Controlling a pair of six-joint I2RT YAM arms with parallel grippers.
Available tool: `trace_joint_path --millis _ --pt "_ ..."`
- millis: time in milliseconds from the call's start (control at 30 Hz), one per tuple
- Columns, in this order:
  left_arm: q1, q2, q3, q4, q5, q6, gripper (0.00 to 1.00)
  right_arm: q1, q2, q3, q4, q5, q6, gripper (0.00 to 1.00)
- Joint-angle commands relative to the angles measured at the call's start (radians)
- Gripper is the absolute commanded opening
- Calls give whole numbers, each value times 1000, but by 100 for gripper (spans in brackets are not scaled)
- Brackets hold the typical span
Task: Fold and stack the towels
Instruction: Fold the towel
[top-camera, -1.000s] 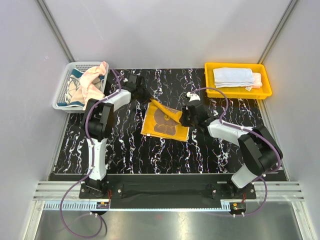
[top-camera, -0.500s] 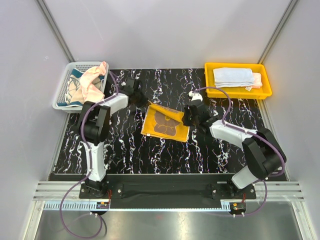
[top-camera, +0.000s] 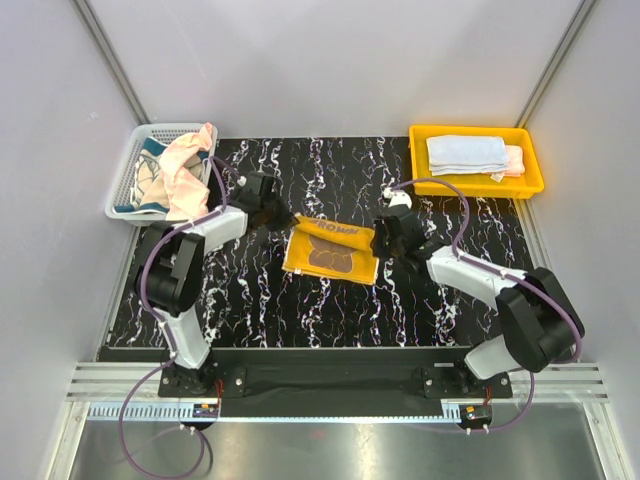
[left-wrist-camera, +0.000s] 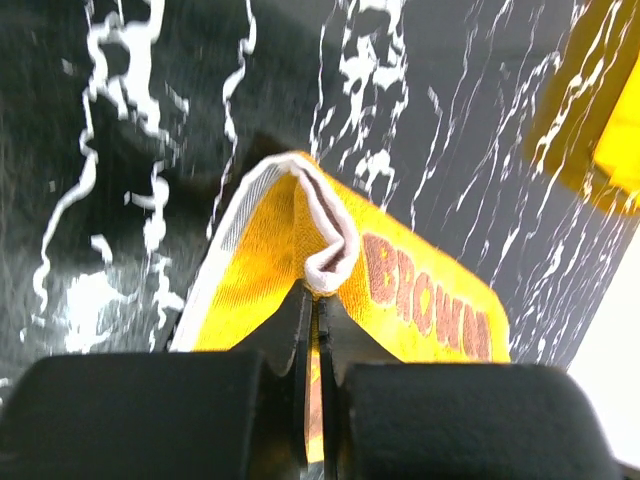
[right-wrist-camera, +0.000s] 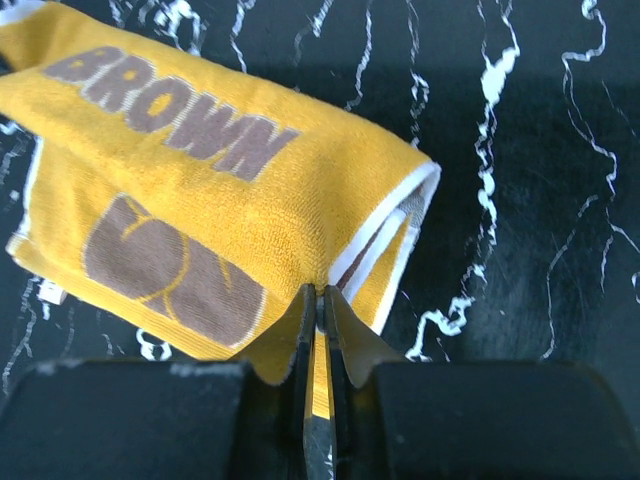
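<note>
the yellow towel (top-camera: 332, 250) lies in the middle of the black marbled worktop (top-camera: 260, 290), between the two arms. its far strip is turned over toward the near side, so the brown "brown" lettering runs along the far edge.

the left hand (top-camera: 283, 215) sits at the towel's far left corner. in its wrist view the fingers (left-wrist-camera: 300, 330) are pressed together on a white-edged fold of the cloth, which bunches up just above the tips. the right hand (top-camera: 378, 240) is at the towel's right edge. its fingers (right-wrist-camera: 345, 335) are closed tight on the doubled corner, where the white border of two layers shows.

at the far left corner stands a white mesh basket (top-camera: 122, 190), with a pink towel (top-camera: 185, 165) draped over its right rim and a cream-teal towel (top-camera: 150, 178) inside. at the far right a yellow tray (top-camera: 478, 186) holds a folded pale towel (top-camera: 465, 153), with a pinkish cloth (top-camera: 514, 160) showing at its right side.
</note>
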Motion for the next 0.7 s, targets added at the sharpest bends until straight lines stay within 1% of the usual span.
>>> trace_joint_path --millis 0,233,533,667 --pt "-15 -72 -42 69 -22 16 0 11 -42 -19 -14 33 5 11" --pt "-41 -132 -122 88 -32 19 0 11 -64 -50 -17 24 24 11" --pt "-64 -202 -107 32 -62 46 0 9 -96 -39 -48 45 37 11" --pt "-67 -233 -130 38 -64 16 0 11 -116 -22 -82 59 34 11"
